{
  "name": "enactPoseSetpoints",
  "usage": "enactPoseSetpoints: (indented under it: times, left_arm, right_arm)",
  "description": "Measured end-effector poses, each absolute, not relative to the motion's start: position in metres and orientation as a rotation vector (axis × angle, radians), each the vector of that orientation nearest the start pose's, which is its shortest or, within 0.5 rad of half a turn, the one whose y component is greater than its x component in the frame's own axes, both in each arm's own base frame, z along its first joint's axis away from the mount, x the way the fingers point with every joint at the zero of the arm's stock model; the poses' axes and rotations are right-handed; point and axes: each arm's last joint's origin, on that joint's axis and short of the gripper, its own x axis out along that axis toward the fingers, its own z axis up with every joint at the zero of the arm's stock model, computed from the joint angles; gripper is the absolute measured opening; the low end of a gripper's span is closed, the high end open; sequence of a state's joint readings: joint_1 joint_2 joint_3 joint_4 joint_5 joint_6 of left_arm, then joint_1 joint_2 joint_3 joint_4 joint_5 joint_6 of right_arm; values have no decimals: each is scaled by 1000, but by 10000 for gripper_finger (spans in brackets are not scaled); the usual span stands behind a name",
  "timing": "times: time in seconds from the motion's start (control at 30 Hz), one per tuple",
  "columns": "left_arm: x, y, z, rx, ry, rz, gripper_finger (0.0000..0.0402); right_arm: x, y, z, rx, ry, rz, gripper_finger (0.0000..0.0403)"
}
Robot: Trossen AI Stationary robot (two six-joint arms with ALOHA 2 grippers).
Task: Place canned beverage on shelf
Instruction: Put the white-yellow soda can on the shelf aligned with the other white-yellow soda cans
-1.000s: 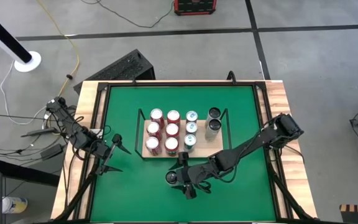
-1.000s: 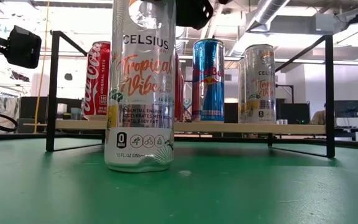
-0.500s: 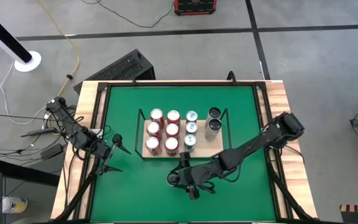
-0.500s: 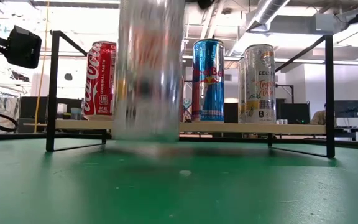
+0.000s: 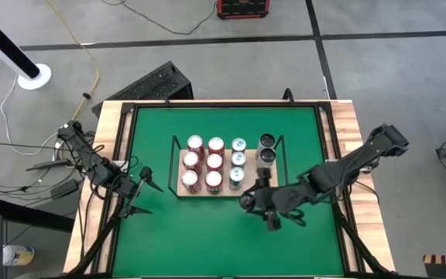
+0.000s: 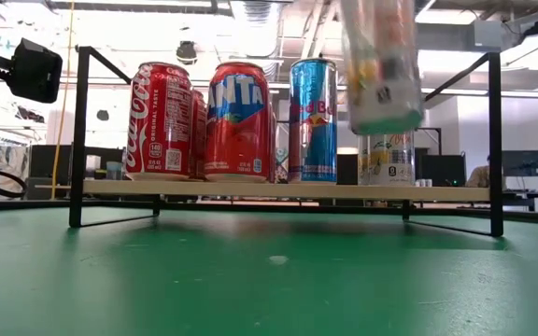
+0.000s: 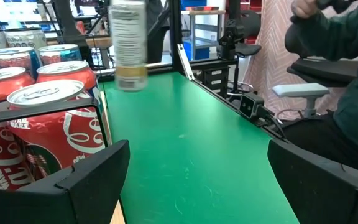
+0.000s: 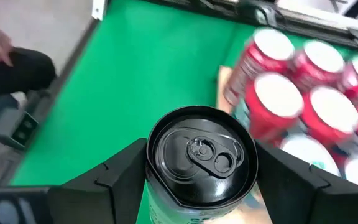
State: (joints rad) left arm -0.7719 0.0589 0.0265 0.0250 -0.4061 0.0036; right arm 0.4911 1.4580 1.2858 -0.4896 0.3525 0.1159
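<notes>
Lifted off the counter (image 5: 161, 225), one can (image 6: 378, 65) is hanging in the right gripper's (image 5: 259, 198) closed jaws beside the shelf (image 5: 207, 191), which is carrying eleven cans; the left gripper's (image 5: 142, 186) jaws are gaping empty.

Legible markings: "Coca-Cola" script, printed vertically, on the leftmost red can (image 6: 159, 119); "NTA", a partly hidden brand name, on the neighbouring red can (image 6: 240, 119); "Red Bull" lettering on the blue can (image 6: 313, 119).

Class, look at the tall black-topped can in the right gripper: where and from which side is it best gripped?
The can is best gripped on its round side wall just under the lid, from above, one finger each side, as the right gripper does; it hangs upright.
</notes>
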Motion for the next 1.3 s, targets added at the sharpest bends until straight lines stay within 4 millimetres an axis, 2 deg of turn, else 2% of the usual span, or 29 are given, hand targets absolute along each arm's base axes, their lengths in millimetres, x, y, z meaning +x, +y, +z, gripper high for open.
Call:
enactPoseSetpoints:
  times: [0.27, 0.43, 0.6, 0.77, 1.0, 1.2, 1.3]
  left_arm:
    - [78, -60, 170, 8, 5, -365, 368]
    - [78, -60, 170, 8, 5, -366, 368]
    - [78, -60, 170, 8, 5, -365, 368]
    - [78, -60, 170, 8, 5, -366, 368]
    - [78, -60, 170, 8, 5, -366, 368]
    - [78, -60, 170, 8, 5, -365, 368]
    - [78, -60, 170, 8, 5, -365, 368]
  right_arm:
    - [242, 107, 306, -123, 589, -33, 280]
    - [224, 85, 283, -78, 566, -90, 280]
    - [210, 68, 273, -52, 544, -131, 280]
    - [203, 59, 271, -54, 538, -149, 280]
    - [204, 55, 271, -47, 548, -133, 284]
    - [207, 56, 267, -40, 576, -127, 349]
    - [206, 56, 267, -42, 581, -128, 366]
